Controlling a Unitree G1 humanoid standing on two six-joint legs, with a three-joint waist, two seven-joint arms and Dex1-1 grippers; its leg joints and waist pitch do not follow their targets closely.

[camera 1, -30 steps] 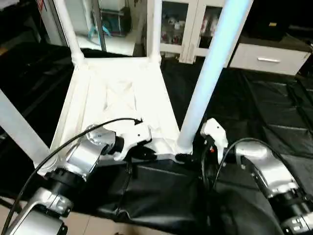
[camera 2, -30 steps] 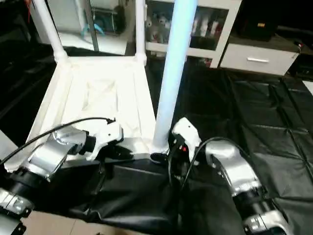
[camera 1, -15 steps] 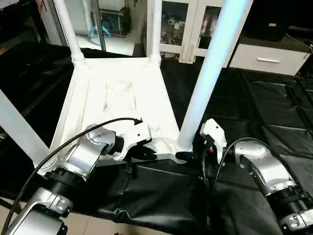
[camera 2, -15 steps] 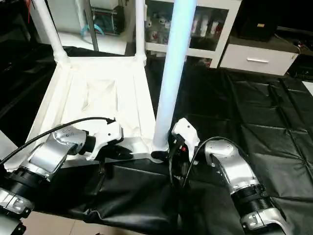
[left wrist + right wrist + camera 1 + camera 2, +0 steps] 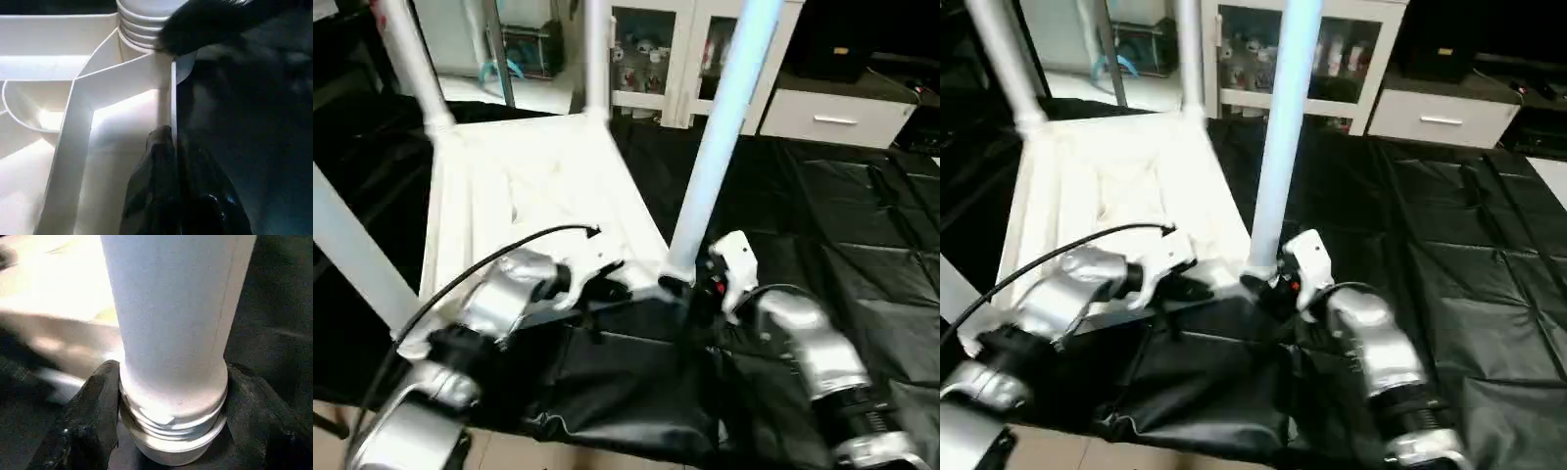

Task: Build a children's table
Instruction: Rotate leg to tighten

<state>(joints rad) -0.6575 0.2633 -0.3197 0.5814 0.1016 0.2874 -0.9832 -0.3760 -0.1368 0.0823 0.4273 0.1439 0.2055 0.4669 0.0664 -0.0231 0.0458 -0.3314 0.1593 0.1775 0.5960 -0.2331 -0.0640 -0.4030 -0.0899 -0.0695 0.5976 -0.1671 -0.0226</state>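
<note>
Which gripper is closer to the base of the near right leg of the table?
Right. The right gripper has its two fingers on either side of the leg at its base. The left gripper, shut, pinches the edge of the table top beside that corner.

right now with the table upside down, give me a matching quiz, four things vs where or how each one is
Things:
1. left gripper
2. right gripper
3. near right leg
4. black sheet

States:
A. stands upright in a corner socket of the tabletop
B. shut on the tabletop's thin edge rim
C. spread under the whole table
D. one finger on each side of the leg's threaded base

Pairs: 1-B, 2-D, 3-A, 4-C
</note>
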